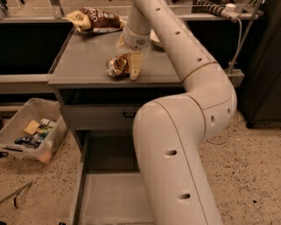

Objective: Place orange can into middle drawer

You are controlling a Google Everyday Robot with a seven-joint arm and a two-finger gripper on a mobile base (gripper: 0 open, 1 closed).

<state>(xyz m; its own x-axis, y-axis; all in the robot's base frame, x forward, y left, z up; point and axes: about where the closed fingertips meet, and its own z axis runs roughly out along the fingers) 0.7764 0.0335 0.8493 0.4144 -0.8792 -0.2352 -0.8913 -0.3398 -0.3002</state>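
Camera view: the orange can [117, 66] is seen lying on its side on the grey cabinet top [83, 61], touching the left side of the gripper [133, 70], which is lowered onto the top from above. Whether the gripper is closed on the can cannot be told. The middle drawer [109, 200] is found pulled out, well below and in front of the gripper.

Judged: approach done, drawer ready. Left to do: grasp to be completed, then lift, carry down, release.

Surface and room: a plastic bin [30, 132] of small items is noted on the speckled floor [254, 176], far left of and below the gripper. A snack bag [94, 18] lies behind it to the left. A closed drawer front [96, 116] sits directly beneath. A power strip [226, 9] is recorded behind it to the right.
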